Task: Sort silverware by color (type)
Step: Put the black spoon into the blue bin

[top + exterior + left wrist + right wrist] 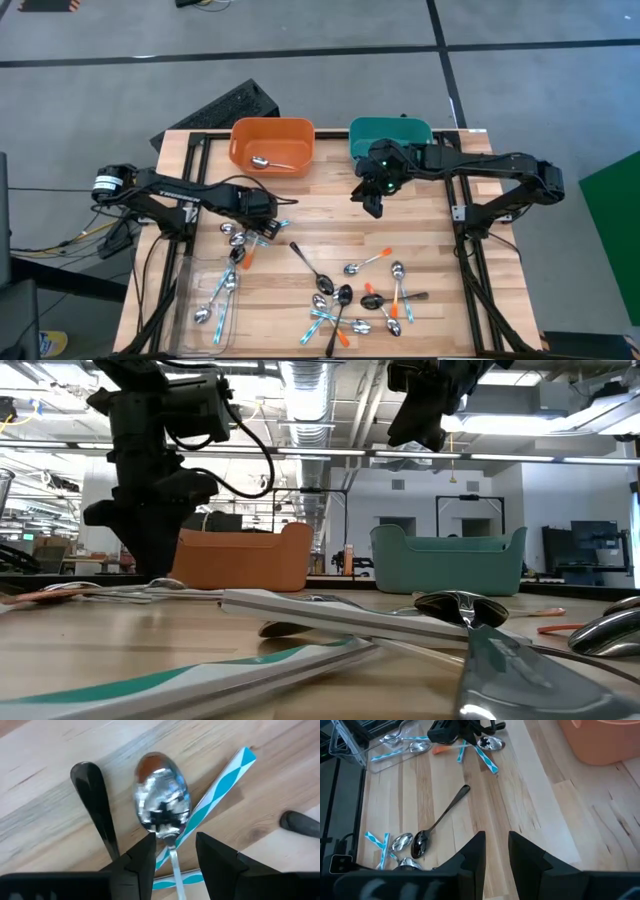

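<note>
left gripper [172, 852]: fingers apart, straddling spoon [161, 802] neck
right gripper [495, 852]: narrow, empty, raised
handling: light, stiff, slippery; probably best gripped at neck

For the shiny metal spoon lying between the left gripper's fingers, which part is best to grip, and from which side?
Grip the thin neck just below the bowl of the shiny metal spoon, coming straight down. The left gripper is open astride it. The neck is narrow, and the blue-and-white patterned handle crosses close beside.

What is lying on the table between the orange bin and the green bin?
Nothing. In the high view, only bare wood shows between the orange bin and the green bin. The right gripper hangs just beside the green bin, not in the gap.
</note>
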`<state>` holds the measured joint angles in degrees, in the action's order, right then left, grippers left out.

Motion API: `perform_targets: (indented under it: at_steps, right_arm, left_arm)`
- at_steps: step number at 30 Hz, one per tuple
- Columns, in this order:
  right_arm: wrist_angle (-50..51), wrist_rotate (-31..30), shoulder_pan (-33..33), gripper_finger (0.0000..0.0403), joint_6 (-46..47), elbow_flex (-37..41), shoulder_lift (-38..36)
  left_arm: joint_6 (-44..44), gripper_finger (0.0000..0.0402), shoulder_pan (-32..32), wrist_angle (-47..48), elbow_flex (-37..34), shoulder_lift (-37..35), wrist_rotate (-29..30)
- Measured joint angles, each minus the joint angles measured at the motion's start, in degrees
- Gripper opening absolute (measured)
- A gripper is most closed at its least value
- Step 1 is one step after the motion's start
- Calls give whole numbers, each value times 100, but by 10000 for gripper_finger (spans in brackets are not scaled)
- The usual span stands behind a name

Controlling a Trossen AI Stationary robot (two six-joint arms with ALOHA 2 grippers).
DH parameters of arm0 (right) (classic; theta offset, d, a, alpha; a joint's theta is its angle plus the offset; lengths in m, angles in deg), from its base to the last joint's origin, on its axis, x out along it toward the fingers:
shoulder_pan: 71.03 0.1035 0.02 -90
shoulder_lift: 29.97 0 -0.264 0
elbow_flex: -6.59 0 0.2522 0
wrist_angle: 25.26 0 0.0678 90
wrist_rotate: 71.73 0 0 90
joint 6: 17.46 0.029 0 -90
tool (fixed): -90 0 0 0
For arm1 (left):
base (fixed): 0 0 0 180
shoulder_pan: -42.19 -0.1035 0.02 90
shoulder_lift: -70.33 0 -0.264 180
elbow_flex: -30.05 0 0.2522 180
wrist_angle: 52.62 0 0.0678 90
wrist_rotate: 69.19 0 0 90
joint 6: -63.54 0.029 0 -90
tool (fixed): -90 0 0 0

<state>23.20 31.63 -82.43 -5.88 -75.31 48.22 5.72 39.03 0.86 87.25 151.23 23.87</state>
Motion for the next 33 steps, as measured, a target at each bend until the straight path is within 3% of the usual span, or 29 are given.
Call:
perform_targets:
  at_steps: [12, 19, 25, 29, 33]
  right_arm:
    - [0, 11, 81, 107, 178, 0, 0]
    - [2, 11, 96, 107, 192, 0, 2]
    - [2, 11, 94, 107, 198, 0, 2]
    - [14, 11, 94, 107, 205, 0, 2]
    - [97, 9, 94, 107, 205, 0, 4]
  left_arm:
    - [-41, 125, 0, 10, -66, 87, 224]
    - [-334, 125, 0, 490, -70, -17, -84]
    - [-315, 125, 0, 919, -72, -26, -1]
    - [-139, 125, -62, 740, -270, -17, 385]
    - [-133, 125, -260, 266, -649, -15, 33]
